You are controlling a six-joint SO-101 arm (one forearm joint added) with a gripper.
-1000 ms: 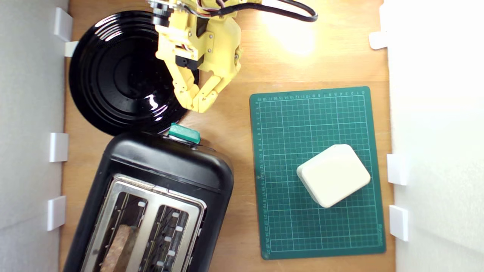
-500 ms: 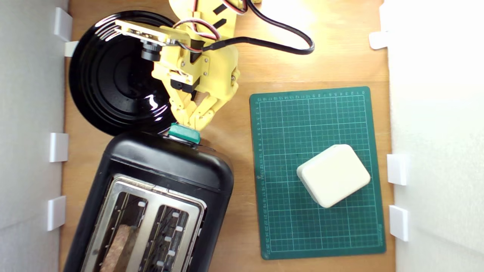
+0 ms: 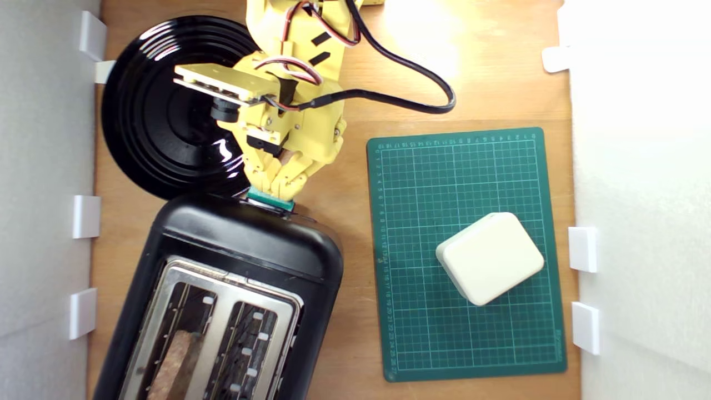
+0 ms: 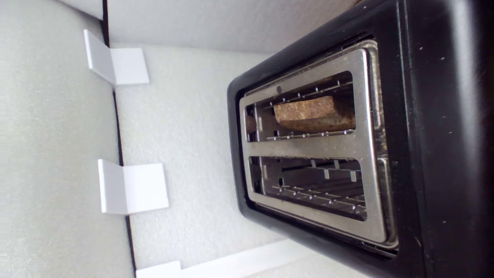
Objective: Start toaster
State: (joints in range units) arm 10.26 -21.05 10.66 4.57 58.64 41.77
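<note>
Writing: the green cutting mat point(image 3: 422, 311) carries printed ruler numbers along its edges, too small to read; no brand shows on the toaster.
Toaster: the glossy black toaster point(image 3: 239, 239) stands on the wooden table point(image 3: 344, 344) at the exterior view's lower left — its long axis runs from the bottom edge up and slightly to the exterior view's right, lever end toward the plate.
Slots: a brown slice of toast point(image 3: 175, 358) sits in the slot on the exterior view's left; the other slot point(image 4: 308, 185) looks empty in the wrist view.
Lever: the teal lever knob point(image 3: 270, 200) sticks out of the toaster's end just beside the plate.
Gripper: the yellow gripper point(image 3: 278, 186) has its fingertips drawn together, resting on top of the lever knob — clamped on nothing.
Mat: beside the toaster on the exterior view's right, with a cream rounded block point(image 3: 490, 257) lying on it.
Plate: the round black ridged plate point(image 3: 161, 111) lies just beyond the toaster's lever end, partly under the arm.
</note>
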